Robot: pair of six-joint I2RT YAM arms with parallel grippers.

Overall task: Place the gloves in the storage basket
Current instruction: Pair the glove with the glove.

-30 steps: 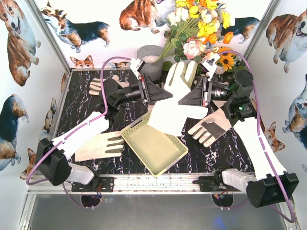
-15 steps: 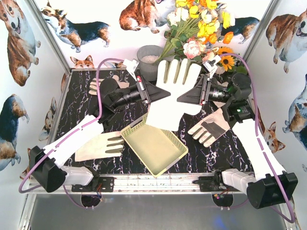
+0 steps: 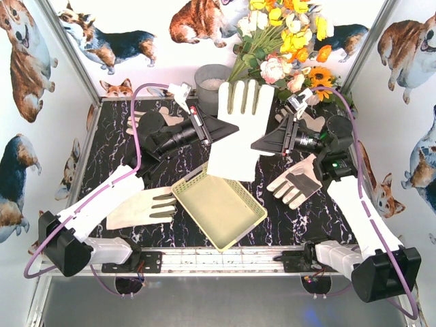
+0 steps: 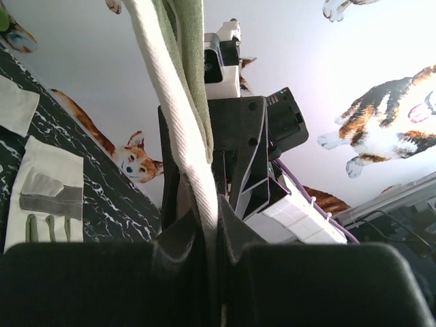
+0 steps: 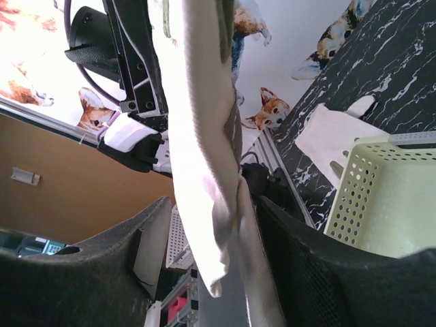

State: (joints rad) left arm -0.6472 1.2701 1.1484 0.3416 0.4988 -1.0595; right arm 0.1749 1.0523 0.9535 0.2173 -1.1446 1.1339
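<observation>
A cream-white glove (image 3: 240, 126) hangs upright above the table, fingers up, between my two grippers. My left gripper (image 3: 229, 133) is shut on its left edge; the left wrist view shows the fabric (image 4: 174, 102) pinched between the jaws of the left gripper (image 4: 210, 219). My right gripper (image 3: 257, 144) is open at the glove's right side; the glove (image 5: 201, 116) hangs loose between its spread jaws (image 5: 214, 221). The pale yellow-green storage basket (image 3: 187, 187) sits empty below and in front. More gloves lie at the left (image 3: 139, 208), right (image 3: 296, 180), back left (image 3: 136, 122) and back right (image 3: 315, 121).
A grey metal bucket (image 3: 212, 82) and a bunch of artificial flowers (image 3: 286, 34) stand at the back. White walls with corgi prints close in the black marbled table (image 3: 109, 170). The basket (image 5: 381, 197) shows in the right wrist view.
The left gripper has moved the glove slightly toward the back left, so it now stands more upright. The right gripper has opened, and the glove now hangs loose between its jaws.
</observation>
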